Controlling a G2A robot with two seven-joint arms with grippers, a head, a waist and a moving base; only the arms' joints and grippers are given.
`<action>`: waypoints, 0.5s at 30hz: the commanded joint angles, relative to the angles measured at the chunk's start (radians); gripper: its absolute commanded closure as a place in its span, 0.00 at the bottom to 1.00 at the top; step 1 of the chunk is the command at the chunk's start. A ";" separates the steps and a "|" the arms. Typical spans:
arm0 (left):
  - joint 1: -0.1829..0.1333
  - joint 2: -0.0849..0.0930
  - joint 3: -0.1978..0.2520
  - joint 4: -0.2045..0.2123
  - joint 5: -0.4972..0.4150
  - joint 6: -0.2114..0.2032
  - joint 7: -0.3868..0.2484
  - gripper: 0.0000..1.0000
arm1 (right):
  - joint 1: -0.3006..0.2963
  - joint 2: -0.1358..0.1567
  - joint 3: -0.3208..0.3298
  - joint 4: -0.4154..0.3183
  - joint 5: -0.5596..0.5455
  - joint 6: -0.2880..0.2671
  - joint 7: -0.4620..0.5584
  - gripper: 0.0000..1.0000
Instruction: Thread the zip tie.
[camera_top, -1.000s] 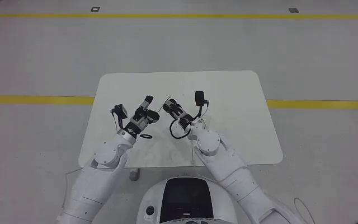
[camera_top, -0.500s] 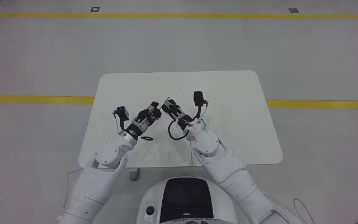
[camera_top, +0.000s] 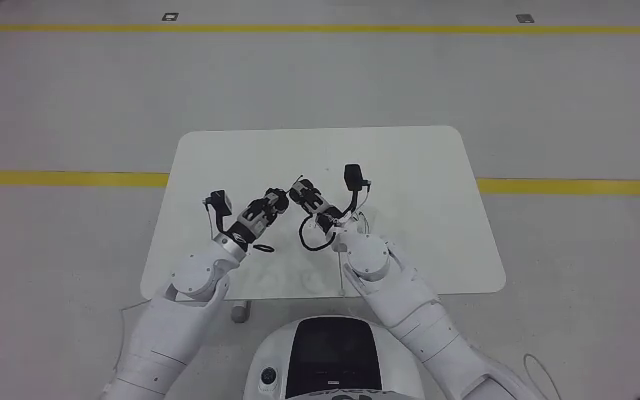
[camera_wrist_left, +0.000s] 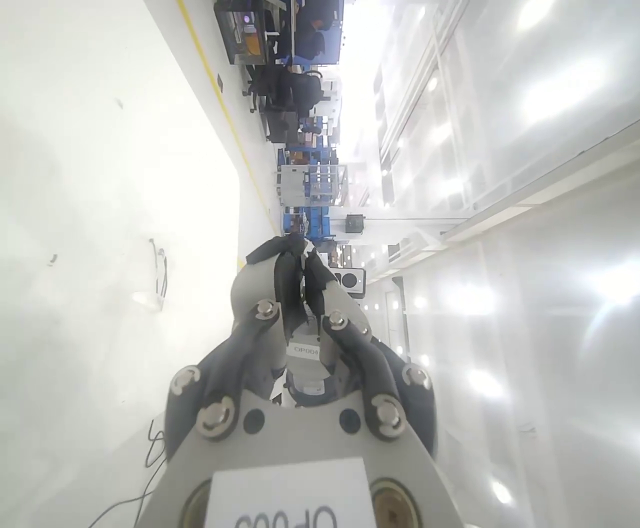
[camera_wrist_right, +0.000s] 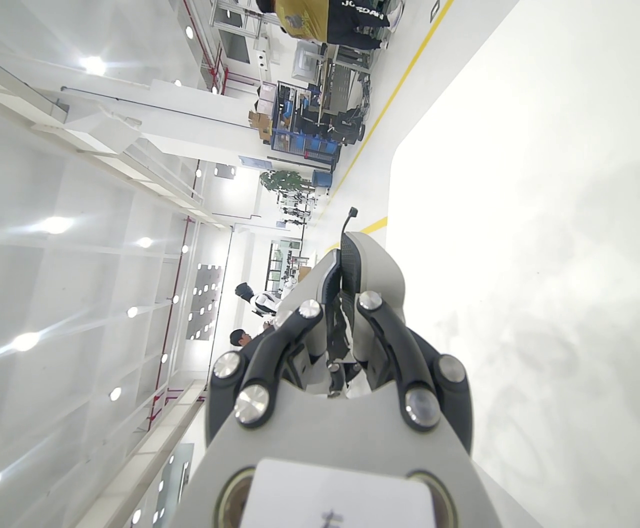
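Over the middle of the white table (camera_top: 420, 170) my two grippers meet tip to tip. My right gripper (camera_top: 297, 187) is shut on a thin black zip tie (camera_wrist_right: 349, 220), whose short end with a small head pokes out past the fingertips. In the right wrist view that gripper (camera_wrist_right: 344, 250) has its ribbed pads clamped on the strip. My left gripper (camera_top: 275, 197) sits just beside it, almost touching. Its black-taped fingertips (camera_wrist_left: 280, 255) are pressed together, and the other end of the zip tie is between them.
A thin pale strip (camera_wrist_left: 159, 280) lies on the table beyond the left gripper. Black cables loop under both wrists (camera_top: 316, 236). The table's rounded far corners and front edge have bare white surface around them.
My left gripper has swung right and closer to the right gripper, so the gap between the tips has nearly closed. The right gripper shifted only slightly left.
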 joint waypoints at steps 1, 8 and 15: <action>0.000 0.000 0.001 0.001 0.002 0.001 -0.001 1.00 | 0.000 -0.001 0.000 0.000 0.000 0.002 0.000 1.00; 0.000 0.001 0.001 0.003 0.007 0.003 -0.004 1.00 | 0.000 -0.002 0.004 0.000 0.000 0.007 0.000 1.00; -0.001 0.003 -0.004 0.007 0.003 -0.003 -0.006 1.00 | 0.002 -0.003 0.006 0.000 0.000 0.014 0.009 0.16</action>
